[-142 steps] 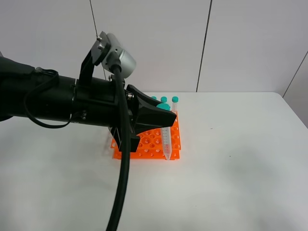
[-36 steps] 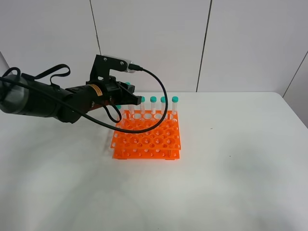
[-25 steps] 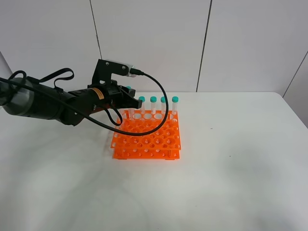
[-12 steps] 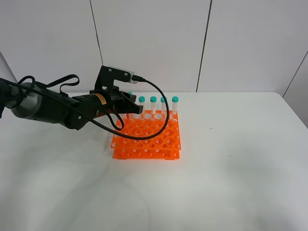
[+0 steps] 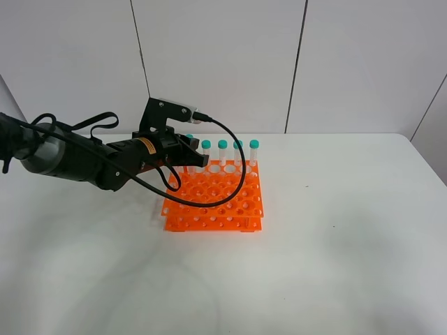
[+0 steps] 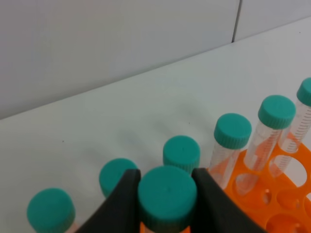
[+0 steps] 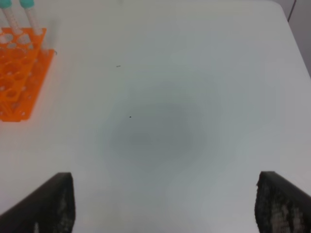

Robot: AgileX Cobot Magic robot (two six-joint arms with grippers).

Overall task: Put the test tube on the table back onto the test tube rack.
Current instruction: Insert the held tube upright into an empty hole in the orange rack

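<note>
The orange rack (image 5: pixel 214 197) stands a little left of the table's (image 5: pixel 335 237) middle, and capped tubes (image 5: pixel 238 155) rise in a row along its far edge, blocking any low pass there. The left arm (image 5: pixel 77 159) reaches in from the left, and its gripper (image 5: pixel 194 155) crowds the rack's far-left corner among the caps. The rack's near rows of holes lie uncovered from above. The near table and the whole right side are bare white surface beneath the right gripper (image 7: pixel 163 206).

White surface (image 5: pixel 335 244) carries one thing directly: the orange test tube rack (image 5: pixel 216 206), sitting left of centre, nearer the far edge.
</note>
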